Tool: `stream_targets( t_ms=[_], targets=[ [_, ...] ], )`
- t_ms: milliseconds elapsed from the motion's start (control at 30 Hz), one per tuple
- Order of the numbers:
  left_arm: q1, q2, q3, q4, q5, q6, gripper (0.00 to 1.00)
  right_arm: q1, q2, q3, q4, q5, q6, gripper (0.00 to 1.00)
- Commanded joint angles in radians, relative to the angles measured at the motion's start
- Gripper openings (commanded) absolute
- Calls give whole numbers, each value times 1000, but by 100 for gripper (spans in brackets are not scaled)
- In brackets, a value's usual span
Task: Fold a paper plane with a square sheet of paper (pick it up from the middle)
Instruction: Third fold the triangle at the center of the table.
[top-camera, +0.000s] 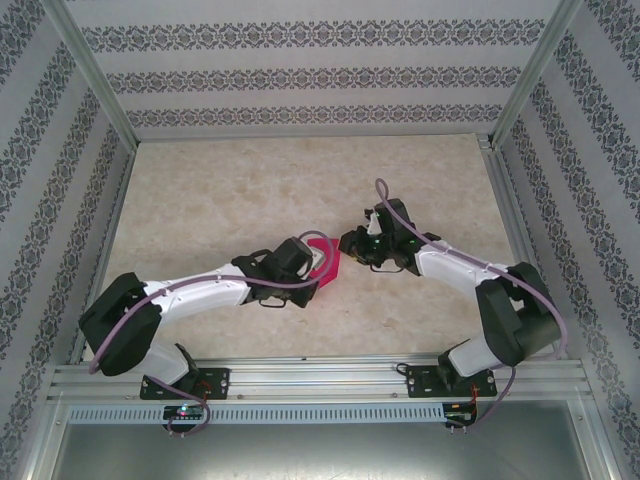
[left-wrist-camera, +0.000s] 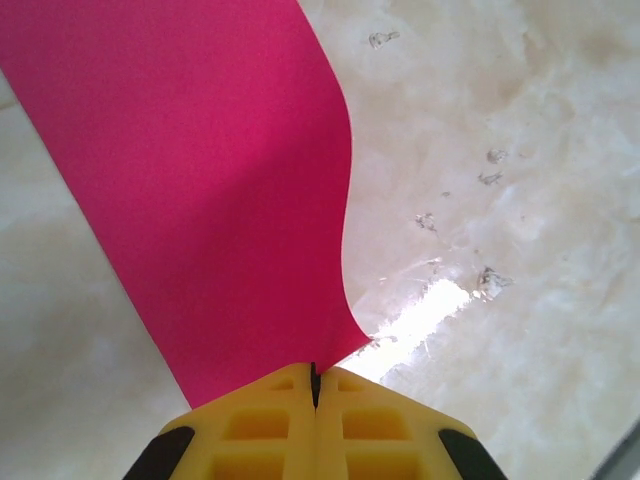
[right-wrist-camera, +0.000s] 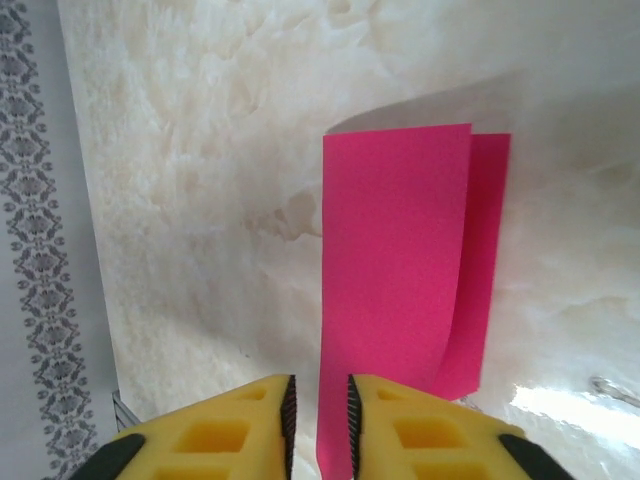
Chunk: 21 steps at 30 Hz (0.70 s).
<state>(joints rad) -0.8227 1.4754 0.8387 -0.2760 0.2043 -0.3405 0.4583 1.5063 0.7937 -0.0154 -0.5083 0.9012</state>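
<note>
The square sheet of paper (top-camera: 325, 268), magenta-pink, sits near the middle of the bench (top-camera: 220, 190), between the two wrists, and is lifted partly off the surface. In the right wrist view it is doubled over into two layers. The rear layer shows past the side edge of the front one, so the edges are not flush.

Step in hand, as judged: the first half-fold, which gives the centre crease of the plane. To do it well, bring the two layers edge to edge before any crease is pressed, because an offset fixed now would carry through every later fold. One side should act as a fixed anchor while the other makes only small sliding corrections. Pulling the two apart risks a slip or a tear in such thin paper.

The left fingers (left-wrist-camera: 260, 420) are fully closed, pinching the lower edge of the sheet at their tips. The paper rises away from them in a soft curve. The right fingers (right-wrist-camera: 240, 420) stand a narrow slot apart, and the sheet's face shows through that slot. Whether the pads touch the sheet cannot be told, and no firm pinch is evident.
</note>
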Motion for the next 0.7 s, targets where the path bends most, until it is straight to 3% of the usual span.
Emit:
stream_targets(
  t_ms=[0,300,667],
  targets=[
    [35,-24,-17,42,151,-16,2,27,56,59,-7,-45,-40,18],
    [79,6,-3,34,209,-7,3,66,225,249,-245,41,-182,16],
    [131,74,28,11,272,5,5,65,379,339,-317,74,-282,16]
  ],
)
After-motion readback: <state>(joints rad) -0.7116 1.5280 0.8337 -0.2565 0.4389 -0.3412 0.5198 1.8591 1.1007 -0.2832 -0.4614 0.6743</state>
